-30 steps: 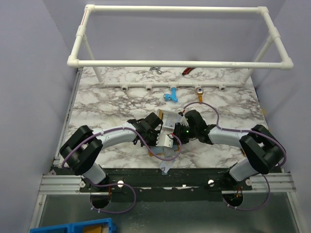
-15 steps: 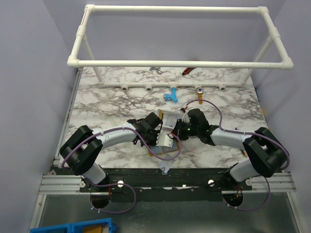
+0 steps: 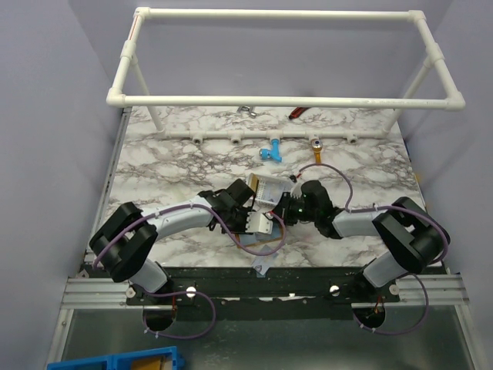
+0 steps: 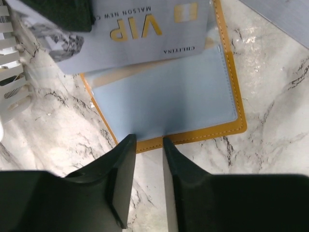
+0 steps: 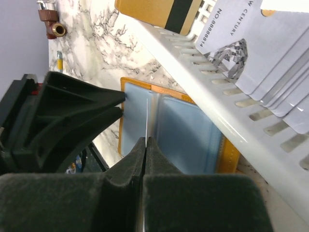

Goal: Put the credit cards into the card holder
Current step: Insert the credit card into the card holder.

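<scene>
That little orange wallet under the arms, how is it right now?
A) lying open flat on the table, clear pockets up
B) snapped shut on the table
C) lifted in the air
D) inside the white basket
A: the card holder lies spread flat on the marble table, clear pockets facing up, a silvery card overlapping one end.

A silvery-white VIP card [image 4: 140, 29] is running off the top edge, covering part of the orange-brown leather card holder [image 4: 164, 96]; a white slatted basket [image 5: 207, 96] is hiding more.
</scene>
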You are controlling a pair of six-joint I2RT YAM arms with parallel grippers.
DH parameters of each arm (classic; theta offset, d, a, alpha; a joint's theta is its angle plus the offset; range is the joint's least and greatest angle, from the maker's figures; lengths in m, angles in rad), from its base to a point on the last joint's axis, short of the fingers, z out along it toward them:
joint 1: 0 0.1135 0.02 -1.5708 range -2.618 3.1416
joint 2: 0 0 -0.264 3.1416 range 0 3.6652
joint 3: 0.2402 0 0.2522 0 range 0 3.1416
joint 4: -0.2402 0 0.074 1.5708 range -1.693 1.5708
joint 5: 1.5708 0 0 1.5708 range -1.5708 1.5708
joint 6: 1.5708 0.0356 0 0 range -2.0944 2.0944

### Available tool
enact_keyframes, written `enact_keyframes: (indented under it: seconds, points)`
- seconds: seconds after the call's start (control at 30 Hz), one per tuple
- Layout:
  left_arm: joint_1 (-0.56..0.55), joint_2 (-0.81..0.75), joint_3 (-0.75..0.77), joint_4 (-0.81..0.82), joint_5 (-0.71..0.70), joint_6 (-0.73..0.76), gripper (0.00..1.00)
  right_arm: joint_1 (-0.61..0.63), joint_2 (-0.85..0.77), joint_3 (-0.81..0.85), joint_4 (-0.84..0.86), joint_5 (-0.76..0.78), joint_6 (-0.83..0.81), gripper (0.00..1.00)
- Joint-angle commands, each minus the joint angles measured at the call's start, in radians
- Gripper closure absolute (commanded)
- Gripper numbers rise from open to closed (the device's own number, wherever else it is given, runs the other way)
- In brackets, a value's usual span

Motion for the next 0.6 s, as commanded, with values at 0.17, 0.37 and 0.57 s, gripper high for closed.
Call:
enact_keyframes:
  seconds: [0.17,0.37,0.57]
  points:
    - [-0.006,-0.097,-0.062,-0.001,0.006,-0.021,0.63,-0.004,0.033,-0.116,0.253,0.057,0.020,0.99]
    - [-0.038,-0.091,-0.099,0.046,0.013,-0.030,0.65,-0.005,0.015,-0.145,0.295,0.079,0.025,0.99]
    - [-0.054,-0.073,-0.102,0.066,-0.002,-0.034,0.69,-0.004,0.030,-0.198,0.423,0.105,0.085,0.99]
